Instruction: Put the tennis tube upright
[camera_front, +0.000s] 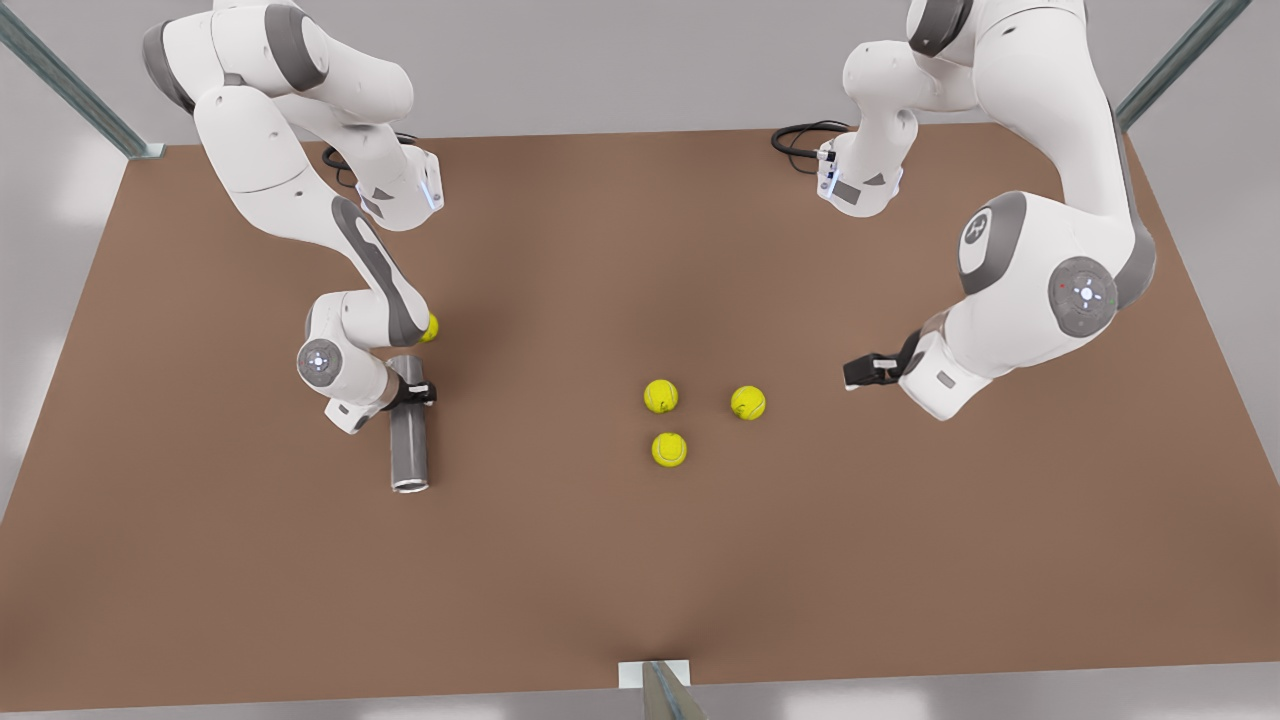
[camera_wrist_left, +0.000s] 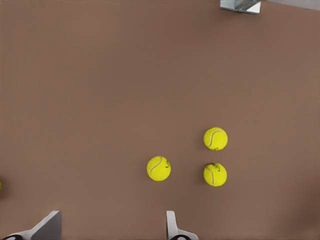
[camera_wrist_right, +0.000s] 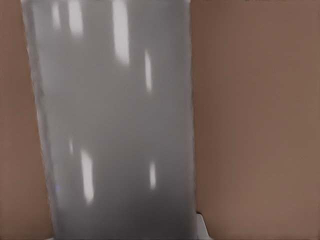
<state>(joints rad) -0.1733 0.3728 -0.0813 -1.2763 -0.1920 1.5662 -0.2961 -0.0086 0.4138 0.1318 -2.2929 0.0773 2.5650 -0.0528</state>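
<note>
The tennis tube (camera_front: 409, 450) lies flat on the brown table (camera_front: 600, 560) at the front view's left, its light-rimmed hollow end toward the table's front edge. My right gripper (camera_front: 411, 392) straddles the tube near its far end, fingers shut against its sides. In the right wrist view the tube's grey shiny wall (camera_wrist_right: 115, 125) is very close, with one fingertip (camera_wrist_right: 202, 227) beside its edge. At the front view's right, my left gripper (camera_front: 858, 372) hangs open above the table and holds nothing. Its two pale fingers (camera_wrist_left: 172, 227) stand wide apart in the left wrist view.
Three yellow tennis balls (camera_front: 661, 396) (camera_front: 748, 403) (camera_front: 669, 449) lie mid-table, between the arms. They also appear as a cluster (camera_wrist_left: 159, 168) in the left wrist view. Another ball (camera_front: 430, 327) peeks out behind the right arm. A metal bracket (camera_front: 655, 675) sits at the table's front edge.
</note>
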